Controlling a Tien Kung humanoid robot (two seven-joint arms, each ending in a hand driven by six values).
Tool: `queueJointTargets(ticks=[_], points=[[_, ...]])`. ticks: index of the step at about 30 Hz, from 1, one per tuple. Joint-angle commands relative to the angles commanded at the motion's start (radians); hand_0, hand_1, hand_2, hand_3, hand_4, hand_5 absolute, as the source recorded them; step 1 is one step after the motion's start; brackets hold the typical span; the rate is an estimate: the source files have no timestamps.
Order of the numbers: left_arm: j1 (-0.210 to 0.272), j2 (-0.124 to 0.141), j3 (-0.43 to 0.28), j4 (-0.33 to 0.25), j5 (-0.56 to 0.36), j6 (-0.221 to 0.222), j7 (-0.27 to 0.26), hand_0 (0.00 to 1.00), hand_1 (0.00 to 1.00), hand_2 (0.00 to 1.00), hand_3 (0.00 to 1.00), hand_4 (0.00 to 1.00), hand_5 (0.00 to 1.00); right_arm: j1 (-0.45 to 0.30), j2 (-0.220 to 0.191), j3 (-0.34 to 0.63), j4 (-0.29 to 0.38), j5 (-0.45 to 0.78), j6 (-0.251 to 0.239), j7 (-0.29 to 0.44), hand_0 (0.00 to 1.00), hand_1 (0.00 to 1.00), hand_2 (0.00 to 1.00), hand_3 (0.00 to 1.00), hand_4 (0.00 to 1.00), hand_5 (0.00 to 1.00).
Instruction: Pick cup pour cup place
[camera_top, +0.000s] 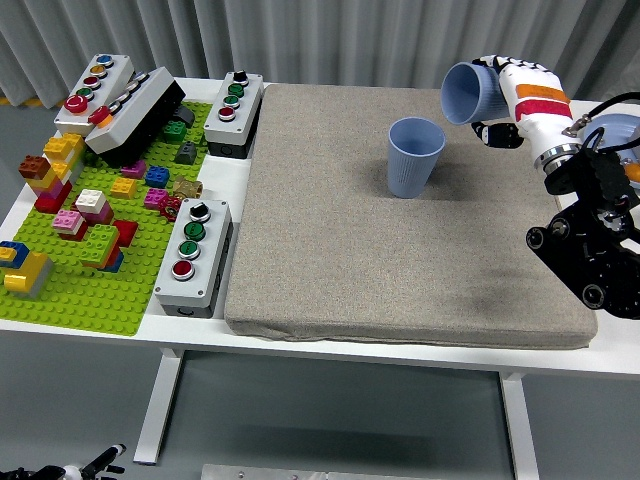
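Observation:
A blue cup (412, 157) stands upright on the grey mat (400, 260), toward the middle of its far side. My right hand (505, 95) is shut on a second blue cup (470, 93), held above and to the right of the standing cup. The held cup is tipped on its side, its mouth facing left toward the standing cup. The held cup's mouth is clear of the standing cup's rim. Nothing shows coming out of it. My left hand is at the bottom left edge of the view.
Left of the mat lie a green brick baseplate (80, 300) with several coloured bricks and three grey button boxes (192, 253) (234, 112) (98, 87). A dark box (135, 118) leans on the baseplate. A blue-rimmed object (622, 130) sits at the right edge.

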Motion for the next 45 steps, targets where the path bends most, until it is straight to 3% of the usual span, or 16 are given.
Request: queueJointTargets(ticks=[5,15,20,31,45], points=[[0.002,-0.002,-0.001,0.000,0.000,0.000,0.000,0.839,0.845,0.921,0.817,0.638,0.998,-0.031,0.010,0.145,-0.003,0.208,0.028,0.028,0.812,0.645,0.504,0.499,0.683,0.037],[0.005,-0.005,-0.002,0.000,0.003,-0.001,0.001,0.839,0.845,0.921,0.817,0.637,0.998,-0.081,0.025,0.381,-0.013,0.625,0.155,0.018,0.807,0.647,0.507,0.499,0.684,0.045],[0.007,-0.007,-0.003,0.000,0.005,-0.002,0.001,0.839,0.845,0.921,0.817,0.637,0.998,-0.108,0.037,0.427,-0.023,0.818,0.180,0.026,0.807,0.647,0.507,0.499,0.684,0.045],[0.009,-0.009,0.002,0.000,0.008,-0.005,0.002,0.838,0.845,0.921,0.818,0.637,0.998,-0.176,0.055,0.396,-0.017,0.785,0.150,0.096,0.805,0.647,0.508,0.500,0.683,0.050],[0.011,-0.012,0.006,0.000,0.009,-0.007,0.002,0.838,0.845,0.921,0.818,0.638,0.998,-0.243,0.089,0.349,-0.075,0.879,0.154,0.273,0.802,0.656,0.510,0.502,0.683,0.063]])
